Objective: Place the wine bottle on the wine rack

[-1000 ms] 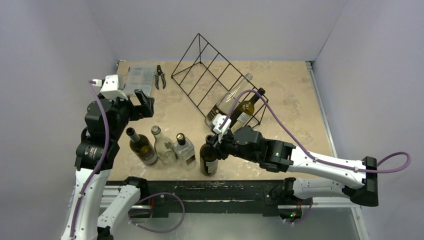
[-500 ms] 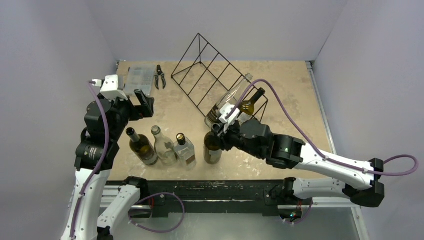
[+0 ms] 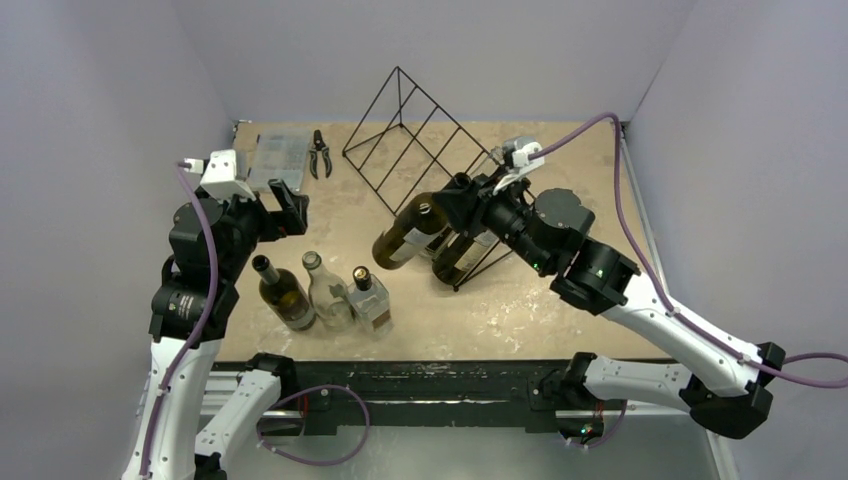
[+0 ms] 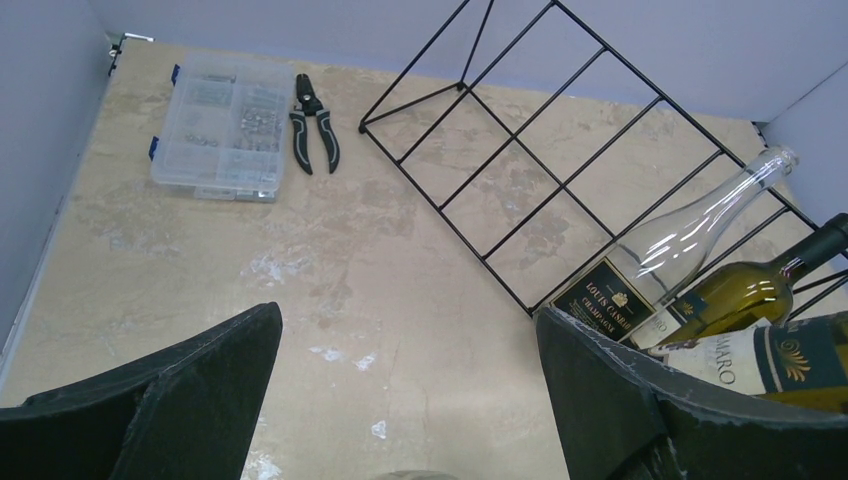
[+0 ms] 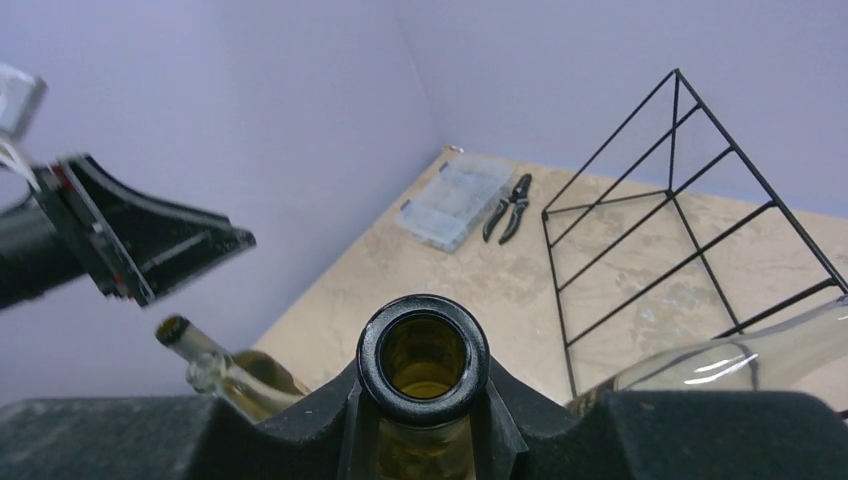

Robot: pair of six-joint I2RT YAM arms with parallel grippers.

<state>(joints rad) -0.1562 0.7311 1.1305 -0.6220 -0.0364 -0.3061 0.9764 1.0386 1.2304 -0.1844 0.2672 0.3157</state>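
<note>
The wine bottle (image 3: 400, 238) is dark green glass with a pale label. It hangs tilted above the table, just in front of the wine rack's right end. My right gripper (image 3: 457, 192) is shut on its neck. In the right wrist view the bottle's open mouth (image 5: 423, 358) sits between the black fingers (image 5: 300, 425). The wine rack (image 3: 400, 140) is a black wire prism lying across the back of the table. My left gripper (image 3: 290, 210) hovers open at the left, far from the bottle, with nothing between its fingers (image 4: 190, 390).
A clear champagne bottle (image 4: 690, 235) and a green bottle (image 4: 750, 295) lie in the rack's right slots. Three bottles (image 3: 283, 292) (image 3: 328, 292) (image 3: 368, 297) stand near the front left. A clear parts box (image 3: 278, 158) and pliers (image 3: 321, 152) lie at the back left.
My right arm has lifted the wine bottle from the table's front edge, carried it back toward the rack and tipped it over. The left arm has not moved.
</note>
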